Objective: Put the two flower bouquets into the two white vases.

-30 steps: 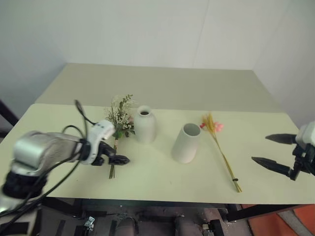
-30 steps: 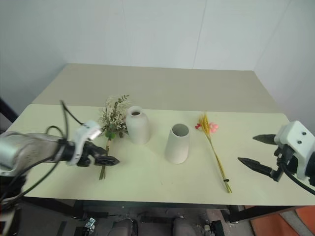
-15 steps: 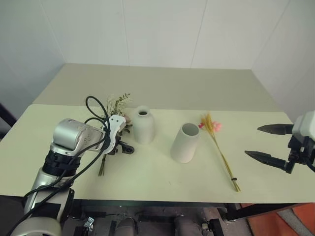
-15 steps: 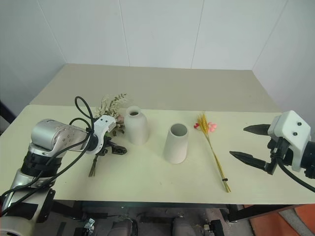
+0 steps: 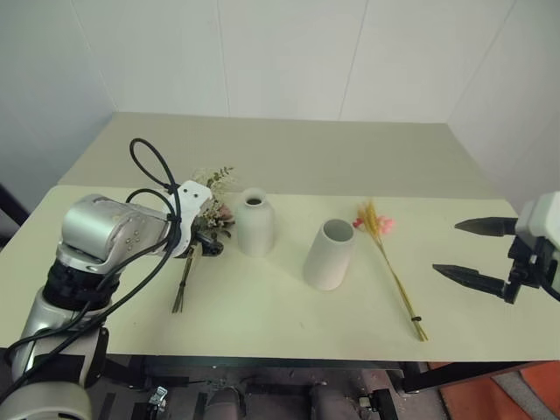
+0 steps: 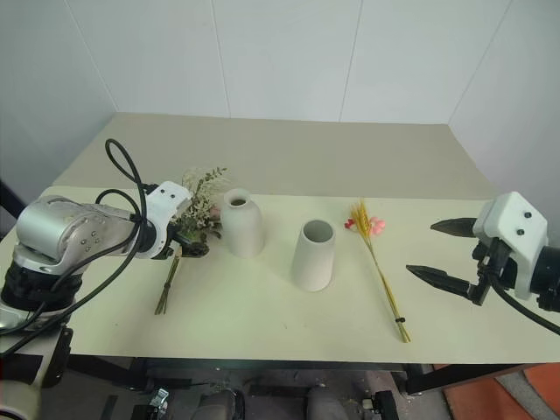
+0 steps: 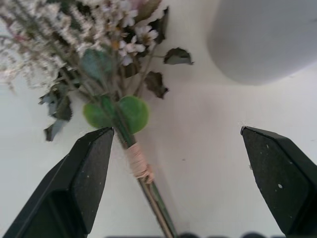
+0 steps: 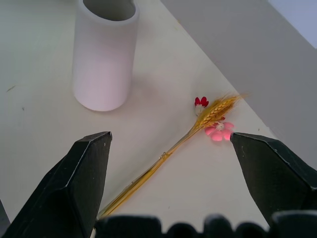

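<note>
The bushy bouquet (image 5: pixel 213 198) of pink roses, green sprigs and white filler lies at the left of the table, its stems (image 5: pixel 183 284) pointing toward the front edge. My left gripper (image 7: pixel 176 131) hovers open just above its twine-wrapped stems (image 7: pixel 138 164), one finger on each side. Right of the bouquet stands the bottle-shaped white vase (image 5: pixel 255 223). The wide cylinder vase (image 5: pixel 330 254) stands further right. Beyond it lies the thin bouquet (image 5: pixel 391 273) of straw-yellow stems with small pink flowers. My right gripper (image 5: pixel 446 248) hangs open and empty to the right of it, above the table's right end.
The pale green table (image 5: pixel 280 324) has its front edge close to me. A second beige table (image 5: pixel 289 149) stands behind it, against a white wall. A black cable (image 5: pixel 149 171) loops above my left forearm.
My left gripper has moved from the bouquet's lower stems up toward the tied part near the flower heads and tipped further downward. The right gripper has hardly moved.
</note>
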Action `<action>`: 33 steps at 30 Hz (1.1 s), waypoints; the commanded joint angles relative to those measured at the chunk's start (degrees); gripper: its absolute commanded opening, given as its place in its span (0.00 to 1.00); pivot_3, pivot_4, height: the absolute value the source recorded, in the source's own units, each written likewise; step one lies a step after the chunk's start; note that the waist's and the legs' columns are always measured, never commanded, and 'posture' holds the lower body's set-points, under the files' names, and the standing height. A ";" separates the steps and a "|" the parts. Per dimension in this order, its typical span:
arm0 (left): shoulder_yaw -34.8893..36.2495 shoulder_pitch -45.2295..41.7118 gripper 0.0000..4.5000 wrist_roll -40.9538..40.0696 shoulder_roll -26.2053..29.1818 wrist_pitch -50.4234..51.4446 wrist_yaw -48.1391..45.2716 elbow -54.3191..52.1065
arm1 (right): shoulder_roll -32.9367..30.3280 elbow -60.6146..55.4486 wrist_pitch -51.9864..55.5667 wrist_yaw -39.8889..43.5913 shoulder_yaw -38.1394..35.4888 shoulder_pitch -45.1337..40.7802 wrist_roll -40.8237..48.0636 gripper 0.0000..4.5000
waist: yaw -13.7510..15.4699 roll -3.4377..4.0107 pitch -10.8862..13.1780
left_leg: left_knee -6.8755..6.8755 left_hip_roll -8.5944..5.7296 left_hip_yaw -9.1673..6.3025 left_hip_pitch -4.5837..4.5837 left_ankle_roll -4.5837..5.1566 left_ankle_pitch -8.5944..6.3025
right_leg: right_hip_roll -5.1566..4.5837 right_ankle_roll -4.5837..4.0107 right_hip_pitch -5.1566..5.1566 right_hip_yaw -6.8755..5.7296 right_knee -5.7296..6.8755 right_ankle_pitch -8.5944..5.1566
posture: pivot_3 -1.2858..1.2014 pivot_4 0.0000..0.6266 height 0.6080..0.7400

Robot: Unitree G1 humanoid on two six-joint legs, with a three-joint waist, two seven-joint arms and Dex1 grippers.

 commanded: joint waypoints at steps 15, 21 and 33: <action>-0.63 -2.29 0.46 12.23 -8.63 -5.94 2.94 14.78 | -2.17 0.35 -1.55 1.22 -0.13 -2.29 -0.46 1.00 | 0.51 0.00 0.00 | 0.01 -0.08 -0.07 0.02 0.00 0.00 | -0.02 0.03 0.06 -0.02 0.02 0.02 | 0.52 0.24 1.00; 2.65 -2.58 0.06 15.89 -10.83 -10.81 3.99 17.84 | -1.65 -1.13 -0.88 1.34 -2.00 -0.37 -0.51 1.00 | 0.16 0.01 -0.01 | 0.01 -0.09 -0.11 0.04 0.00 0.00 | -0.01 0.02 0.05 0.00 0.02 0.04 | 0.52 0.24 1.00; 40.49 -3.55 0.03 0.86 -28.20 -59.64 5.77 16.31 | 0.20 -2.79 -0.46 -0.15 -4.37 2.44 0.07 1.00 | 1.53 -0.03 0.01 | 0.07 -0.11 -0.11 -0.09 0.00 0.01 | -0.04 0.03 0.08 -0.01 -0.07 0.16 | 0.52 0.24 1.00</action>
